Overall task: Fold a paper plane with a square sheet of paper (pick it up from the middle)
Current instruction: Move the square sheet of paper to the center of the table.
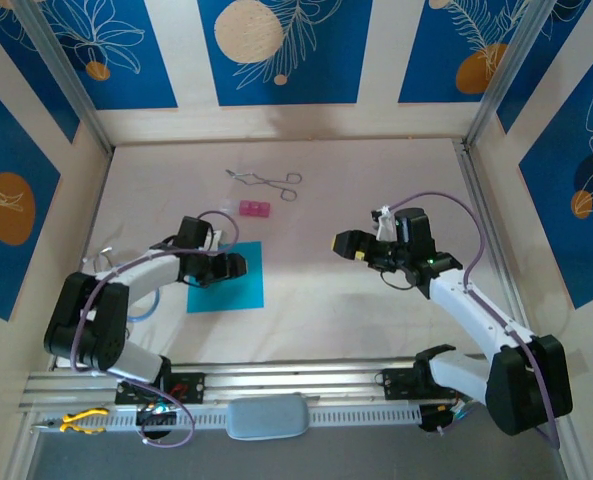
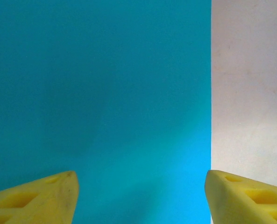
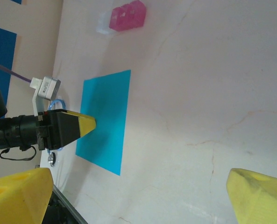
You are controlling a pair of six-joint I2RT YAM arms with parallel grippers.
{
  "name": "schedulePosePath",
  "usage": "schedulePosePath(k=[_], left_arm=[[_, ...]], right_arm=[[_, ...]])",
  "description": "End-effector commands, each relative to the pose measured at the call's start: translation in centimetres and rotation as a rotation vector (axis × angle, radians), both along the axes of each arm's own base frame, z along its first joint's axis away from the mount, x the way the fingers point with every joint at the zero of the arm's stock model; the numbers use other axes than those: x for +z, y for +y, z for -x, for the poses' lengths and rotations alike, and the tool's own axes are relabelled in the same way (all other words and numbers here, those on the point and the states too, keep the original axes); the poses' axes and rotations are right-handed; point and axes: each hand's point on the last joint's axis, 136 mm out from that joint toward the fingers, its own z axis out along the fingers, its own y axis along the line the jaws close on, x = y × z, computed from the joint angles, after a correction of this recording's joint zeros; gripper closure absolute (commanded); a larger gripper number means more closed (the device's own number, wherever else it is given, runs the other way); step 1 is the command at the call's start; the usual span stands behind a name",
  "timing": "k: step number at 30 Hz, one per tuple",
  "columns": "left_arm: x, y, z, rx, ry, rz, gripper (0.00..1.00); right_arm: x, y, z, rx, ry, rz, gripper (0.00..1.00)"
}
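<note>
1. At the near edge you have the mounting rail (image 1: 276, 380). Yellow-handled pliers (image 1: 81, 421) lie at its left end and a grey pad (image 1: 266, 416) at its middle.
2. The left gripper (image 1: 238, 266) is low over the square sheet of paper (image 1: 226, 292), on the sheet's far half. Its jaws stand well apart and grip nothing. In the left wrist view one yellow fingertip (image 2: 45, 198) is over the blue and the other sits at the sheet's right edge. You cannot tell whether the tips touch the paper.
3. The sheet lies flat and unfolded on the table (image 1: 356, 200), left of centre and just ahead of the left arm's base.
4. The right gripper (image 1: 341, 245) hangs above bare table, well to the right of the sheet. Its jaws are spread wide and empty, and it points towards the left arm.
5. Beyond the sheet a small pink block (image 1: 254, 209) rests on the table, near the sheet's far right corner but apart from it.
6. Farthest back, the metal forceps (image 1: 266, 181) lie just behind the block.
</note>
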Motion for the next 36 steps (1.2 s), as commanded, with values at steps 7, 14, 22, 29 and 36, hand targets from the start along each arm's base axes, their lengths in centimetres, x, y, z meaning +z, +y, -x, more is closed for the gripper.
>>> schedulePosePath(k=[7,14,22,29,36], left_arm=[[-1.5,-3.7,1.2,-0.094,0.06,-0.061,0.28],[-1.6,-9.1,1.8,-0.164,0.057,-0.042,0.28],[1.6,-14.7,1.1,-0.189,-0.049,-0.063,0.29],[5.7,-10.9,-1.0,-0.133,-0.179,-0.199,0.25],[4.7,-8.8,-1.0,-0.124,-0.072,-0.298,0.28]], right_arm=[[-2.6,-1.6,2.2,-0.074,0.091,0.056,0.04],[-3.1,-3.9,3.0,-0.171,0.091,0.13,0.04],[-1.5,-4.5,3.2,-0.192,0.045,0.087,0.01],[2.8,-4.0,3.2,-0.147,0.011,-0.028,0.01],[5.3,-4.3,2.3,-0.156,-0.059,-0.222,0.06]])
